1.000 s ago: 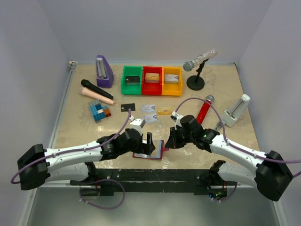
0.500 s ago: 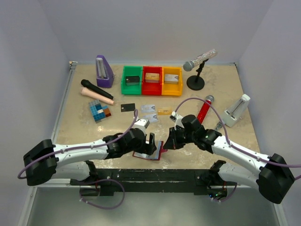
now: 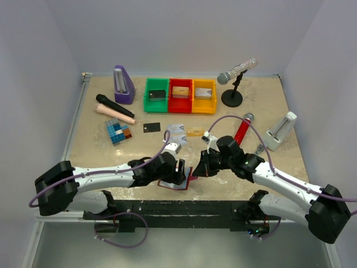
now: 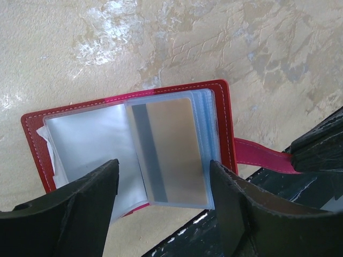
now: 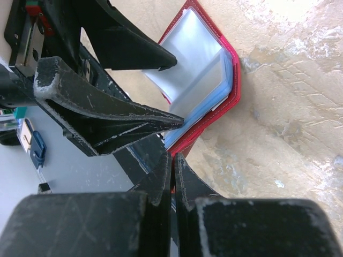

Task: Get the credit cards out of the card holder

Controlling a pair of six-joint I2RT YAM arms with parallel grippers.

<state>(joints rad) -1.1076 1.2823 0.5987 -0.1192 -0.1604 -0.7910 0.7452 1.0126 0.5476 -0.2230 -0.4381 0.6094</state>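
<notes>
Step in hand: pulling the next card. The card holder [image 4: 224,128] lies open on the tabletop [image 3: 92,148] at the near edge, between the two arms, with its clear pockets [image 4: 86,139] fanned out.

Already out, in a loose row further back on the tabletop and well apart from the holder:
- black card [image 3: 151,127]
- silvery cards [image 3: 176,128]
- gold-orange card [image 3: 194,132]

At least one is left. A tan-gold card [image 4: 171,144] with a dark stripe sits inside the top pocket. It's seen through the frosted plastic and looks fully seated, no edge sticking out. I can't tell if more are stacked in the leaves under it.

Right claw [image 5: 172,166]: jaws together, clamped on the snap tab [image 4: 262,155] at the holder's right side. My read is it's acting as the anchor so the holder doesn't slide.

Left claw [image 4: 161,179]: jaws apart, hanging over the holder and straddling the pocket with the tan-gold card. One finger [image 4: 69,209] is over the empty left leaf, the other past the card's right edge. Nothing is gripped. I can't tell from the wrist view whether the tips touch the plastic.

Next move, as I judge it:
- Bring the left claw down to the pocket's open end.
- Pinch the card edge only, not the sleeve, and draw it out along the pocket while the right claw holds the tab.

Risks:
- The thin card is flush in a slick sleeve, so it's easy to grab plastic along with the card.
- A bad grab could lift the whole holder against the tab grip.
</notes>
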